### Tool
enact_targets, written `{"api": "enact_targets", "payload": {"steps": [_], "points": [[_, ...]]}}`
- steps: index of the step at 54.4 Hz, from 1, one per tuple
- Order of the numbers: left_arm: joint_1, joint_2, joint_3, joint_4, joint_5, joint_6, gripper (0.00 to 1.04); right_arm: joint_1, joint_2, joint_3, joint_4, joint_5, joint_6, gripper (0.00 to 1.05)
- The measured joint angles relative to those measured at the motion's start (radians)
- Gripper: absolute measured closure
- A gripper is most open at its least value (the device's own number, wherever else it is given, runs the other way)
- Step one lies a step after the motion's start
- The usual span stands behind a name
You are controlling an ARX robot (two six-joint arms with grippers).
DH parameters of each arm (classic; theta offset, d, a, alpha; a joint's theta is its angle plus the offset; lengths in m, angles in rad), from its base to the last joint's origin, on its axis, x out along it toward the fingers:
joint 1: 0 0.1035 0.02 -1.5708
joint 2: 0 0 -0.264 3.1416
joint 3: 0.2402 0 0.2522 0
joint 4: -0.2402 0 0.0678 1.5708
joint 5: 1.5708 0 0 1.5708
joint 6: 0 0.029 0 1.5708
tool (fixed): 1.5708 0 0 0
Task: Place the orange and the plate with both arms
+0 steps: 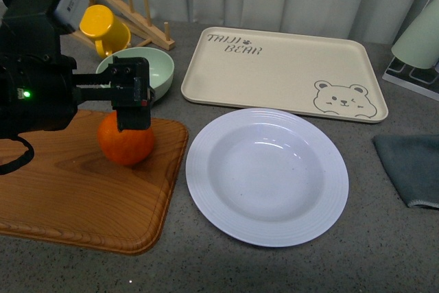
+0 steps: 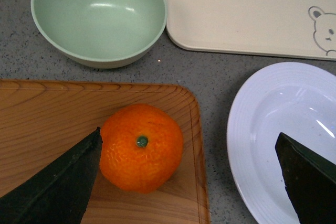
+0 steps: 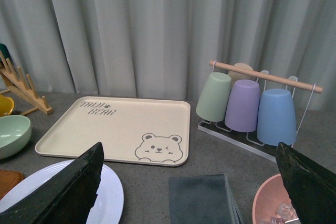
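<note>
Dimpled round orange (image 1: 125, 142) on grained wooden board (image 1: 68, 193), lower left; ribbed-rim white plate (image 1: 267, 178) centre; left fingers (image 2: 58, 182) and right fingers (image 3: 58, 192) apart.

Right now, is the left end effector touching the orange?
Cannot tell. Left wrist view: one finger of the left end effector abuts the orange in outline, but height is unclear; the front view only shows overlap.

The grey speckled table (image 1: 357, 252) carries a wooden cutting board (image 1: 62, 190) at the left, with the white plate (image 1: 200, 169) just beside it. Behind them lie a pale green bowl (image 1: 161, 66) and a cream bear tray (image 1: 274, 66). A dark grey cloth (image 1: 411, 162) lies at the right edge.
</note>
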Motion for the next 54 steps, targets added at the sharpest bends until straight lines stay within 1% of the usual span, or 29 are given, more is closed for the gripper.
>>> {"api": "enact_targets", "payload": {"steps": [9, 15, 29, 39, 54], "points": [[0.013, 0.058, 0.034, -0.019, 0.004, 0.001, 0.06, 0.0, 0.0, 0.0, 0.0, 0.0, 0.0, 0.09], [0.02, 0.085, 0.046, -0.011, 0.03, 0.003, 0.06, 0.0, 0.0, 0.0, 0.0, 0.0, 0.0, 0.09], [0.025, 0.14, 0.089, -0.033, 0.034, -0.002, 0.06, 0.0, 0.0, 0.0, 0.0, 0.0, 0.0, 0.09], [0.025, 0.17, 0.103, -0.035, 0.006, -0.006, 0.06, 0.0, 0.0, 0.0, 0.0, 0.0, 0.0, 0.09], [0.036, 0.216, 0.125, -0.05, 0.0, -0.021, 0.06, 0.0, 0.0, 0.0, 0.0, 0.0, 0.0, 0.09]]}}
